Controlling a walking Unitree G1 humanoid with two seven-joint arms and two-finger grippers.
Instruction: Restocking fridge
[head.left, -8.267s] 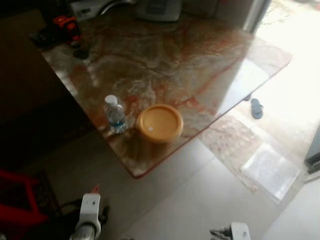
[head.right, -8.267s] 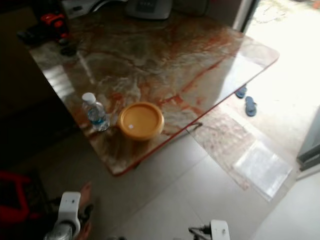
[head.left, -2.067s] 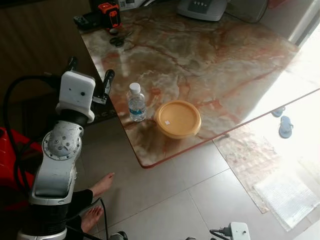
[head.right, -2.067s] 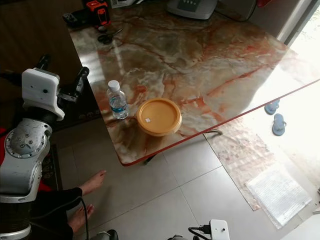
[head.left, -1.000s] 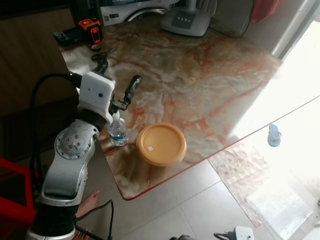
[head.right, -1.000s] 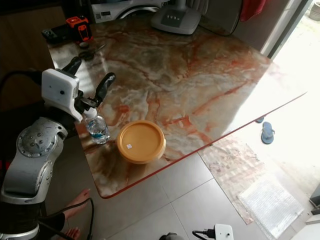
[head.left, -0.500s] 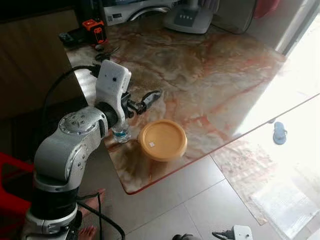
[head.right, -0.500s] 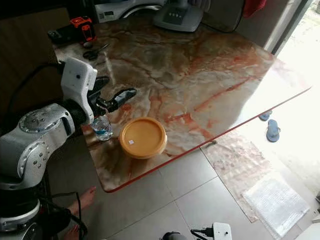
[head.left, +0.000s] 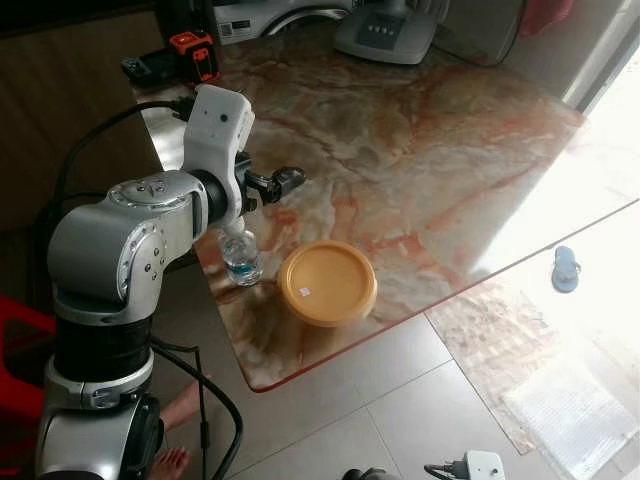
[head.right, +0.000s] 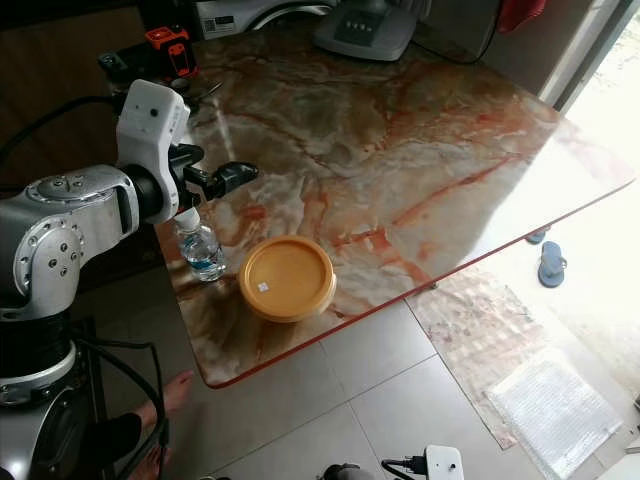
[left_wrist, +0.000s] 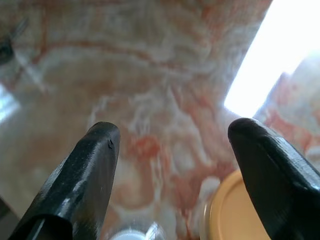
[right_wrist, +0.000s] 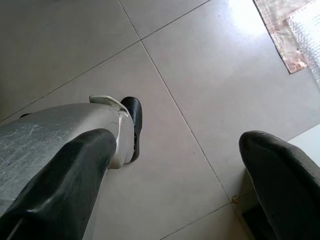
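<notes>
The left hand (head.left: 268, 187) hovers over the near-left corner of the marble surface (head.left: 430, 130), its two black fingers (left_wrist: 92, 170) spread apart and holding nothing, poised just above the water bottle (head.left: 241, 258). The bottle stands upright near the surface's edge; its cap is mostly in view just below the hand, and in the left wrist view only a blurred sliver of its top (left_wrist: 131, 234) shows. Just beside it sits a round orange container (head.left: 326, 283) with its lid on, contents hidden. The right hand (right_wrist: 175, 190) hangs low over the tiled floor (right_wrist: 200, 90), fingers wide apart and empty, with part of the robot's own leg beside it. A person's bare foot (head.right: 172, 388) rests on the floor near the robot. Farther back lie scissors, partly hidden behind the arm, a red-and-black tool (head.left: 192, 52), and a grey appliance (head.left: 385, 30) cut off at the frame's top.
</notes>
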